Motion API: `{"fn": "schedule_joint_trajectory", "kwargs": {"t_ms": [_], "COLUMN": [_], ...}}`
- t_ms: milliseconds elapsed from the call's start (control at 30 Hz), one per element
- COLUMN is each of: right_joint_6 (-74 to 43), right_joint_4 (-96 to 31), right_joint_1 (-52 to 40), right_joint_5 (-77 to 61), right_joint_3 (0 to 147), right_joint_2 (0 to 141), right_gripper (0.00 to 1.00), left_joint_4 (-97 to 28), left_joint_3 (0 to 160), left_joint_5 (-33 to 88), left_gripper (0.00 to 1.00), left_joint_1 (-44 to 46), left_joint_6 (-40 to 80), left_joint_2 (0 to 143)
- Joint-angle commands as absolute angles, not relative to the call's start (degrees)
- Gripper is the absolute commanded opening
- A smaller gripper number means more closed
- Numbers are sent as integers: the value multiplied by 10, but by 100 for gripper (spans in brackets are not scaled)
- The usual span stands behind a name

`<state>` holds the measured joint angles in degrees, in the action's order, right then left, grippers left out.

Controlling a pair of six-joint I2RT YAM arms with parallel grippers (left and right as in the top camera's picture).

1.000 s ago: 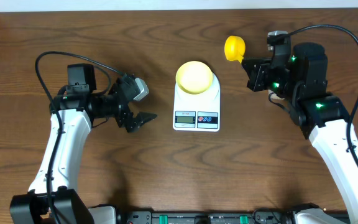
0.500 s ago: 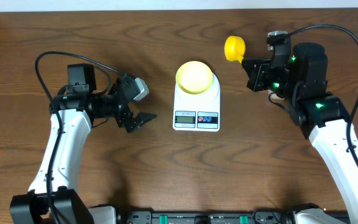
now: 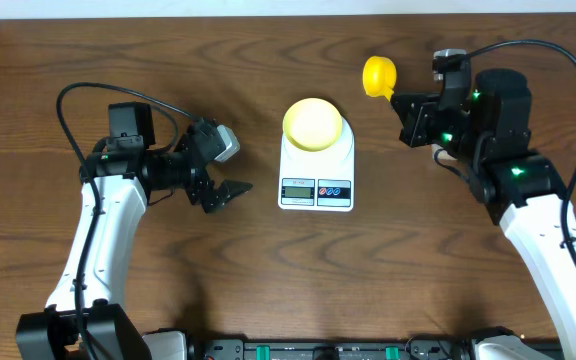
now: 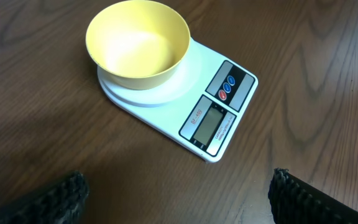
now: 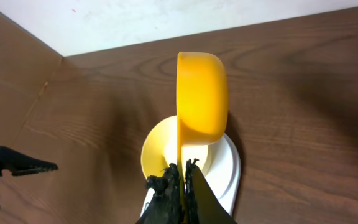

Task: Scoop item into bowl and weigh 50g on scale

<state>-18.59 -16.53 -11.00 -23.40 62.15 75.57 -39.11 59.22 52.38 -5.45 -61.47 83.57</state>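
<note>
R gripper (image 5: 180,171) clamped on handle of 1 yellow scoop (image 5: 202,99); scoop tipped on its side, contents not visible. L gripper (image 3: 228,193) fingers apart, near scale (image 4: 213,99), on its left. 1 pale-yellow bowl (image 4: 138,73) sits on scale platform, empty. 3 round btns (image 4: 227,88), 1 red + 2 blue, beside 1 LCD (image 4: 208,121).

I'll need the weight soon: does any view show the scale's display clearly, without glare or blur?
Left wrist: display faces camera, no glare, but no digits legible. Overhead: evenly lit, sharp, display too small to read. Right wrist: scoop hides part of the bowl; display not visible.
</note>
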Motion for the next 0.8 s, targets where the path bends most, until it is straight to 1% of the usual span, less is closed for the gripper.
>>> {"fn": "schedule_joint_trajectory", "kwargs": {"t_ms": [0,333,533,633,767], "right_joint_6": [-175,-175,-174,-117,-62], "right_joint_4": [-165,-200,-218,-306,-401], "right_joint_1": [-107,-106,-88,-58,-45], "right_joint_5": [-243,-239,-239,-233,-146], "right_joint_3": [630,630,635,684,740], "right_joint_2": [745,745,745,745,745], "right_gripper": [1,1,1,1,1], "left_joint_4": [-391,-391,-391,-391,-391], "left_joint_3": [593,593,593,593,593], "left_joint_5": [528,528,528,528,528], "left_gripper": [95,95,95,95,95], "left_joint_1": [-53,-53,-53,-53,-53], "left_joint_6": [-612,-612,-612,-612,-612], "left_joint_2": [835,835,835,835,835]}}
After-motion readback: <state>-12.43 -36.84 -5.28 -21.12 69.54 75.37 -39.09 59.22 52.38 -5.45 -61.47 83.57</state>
